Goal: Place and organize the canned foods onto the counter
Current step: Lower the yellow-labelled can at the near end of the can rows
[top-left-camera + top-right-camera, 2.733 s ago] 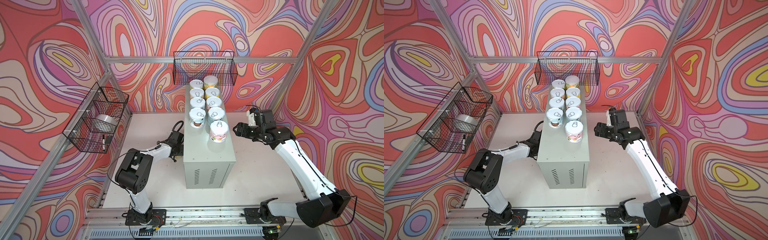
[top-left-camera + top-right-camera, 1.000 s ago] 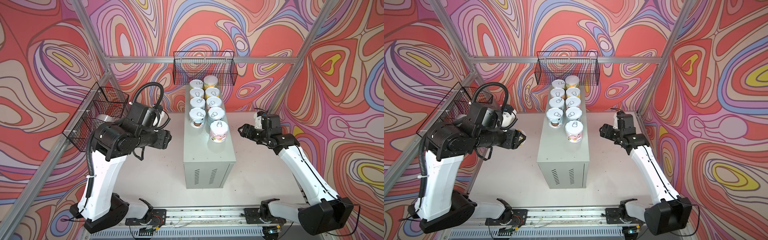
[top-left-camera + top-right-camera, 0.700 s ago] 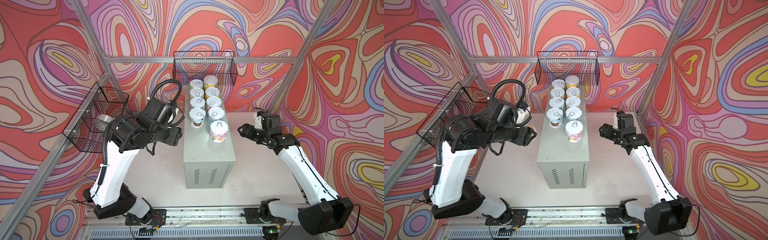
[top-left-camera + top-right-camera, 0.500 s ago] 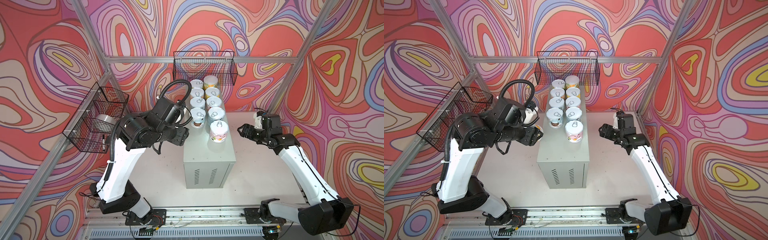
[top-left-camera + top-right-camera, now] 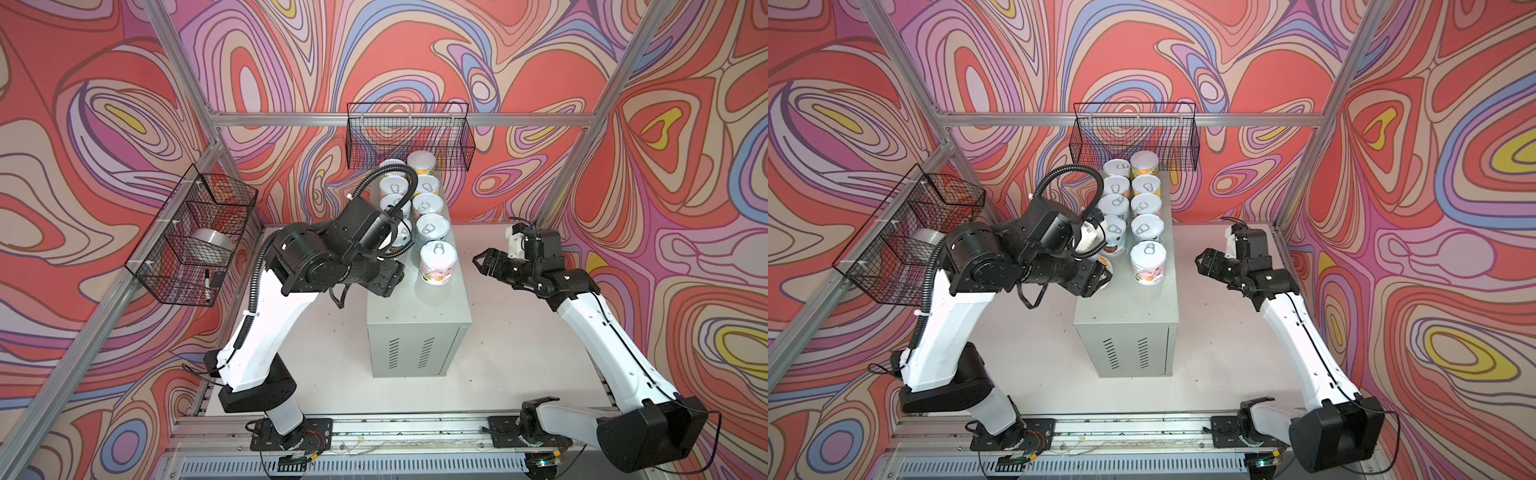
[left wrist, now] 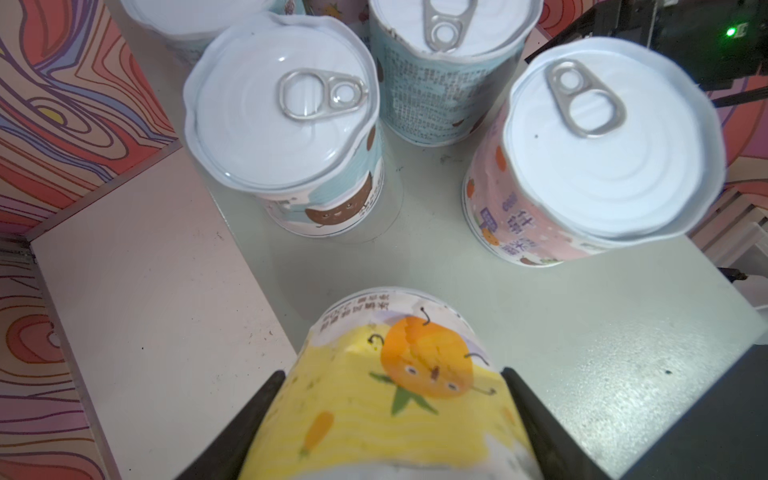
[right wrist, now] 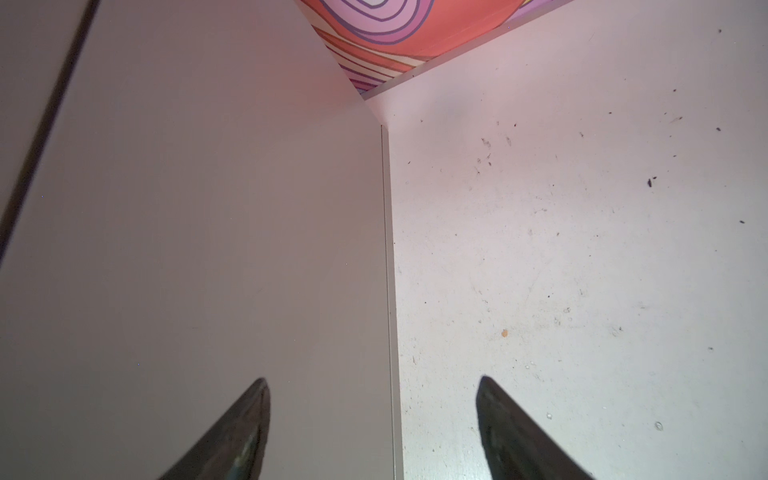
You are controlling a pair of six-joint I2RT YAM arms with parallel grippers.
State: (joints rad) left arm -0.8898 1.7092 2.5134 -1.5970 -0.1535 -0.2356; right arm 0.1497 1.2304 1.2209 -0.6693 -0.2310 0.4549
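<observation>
— Okay, stock check. The counter (image 5: 419, 316): what's on top?
— Nine cans (image 5: 428, 205), all upright w/ tabs up, in 2 cols running from the back edge toward the front. L col has 4, R col has 5. Frontmost in the R col is the pink can (image 5: 438, 264). Frontmost in the L col is the pale blue can (image 5: 1113, 235), brown-fruit label, partly behind my arm in both top views.

— And the tenth?
— The yellow can (image 6: 395, 395), orange-fruit label. It's in my left gripper (image 6: 390, 372), fingers (image 6: 249, 419) clamped on its sides, one per side. Loc: over the counter's left edge, just in front of the pale blue can, near the pink one, apart from both. Whether it touches the top: can't tell.

— Your right gripper (image 5: 484, 264)?
— Jaws apart, free. Loc: off the counter's right edge, about level w/ the pink can, above the white tabletop (image 5: 498, 332). The wrist view there shows the counter's side wall and the tabletop.

— Misc?
— Two black wire baskets. The back-wall basket (image 5: 407, 137) hangs behind the counter's back edge. The left-wall basket (image 5: 178, 266) holds a tape roll (image 5: 210, 247) and a marker (image 5: 206, 280).
</observation>
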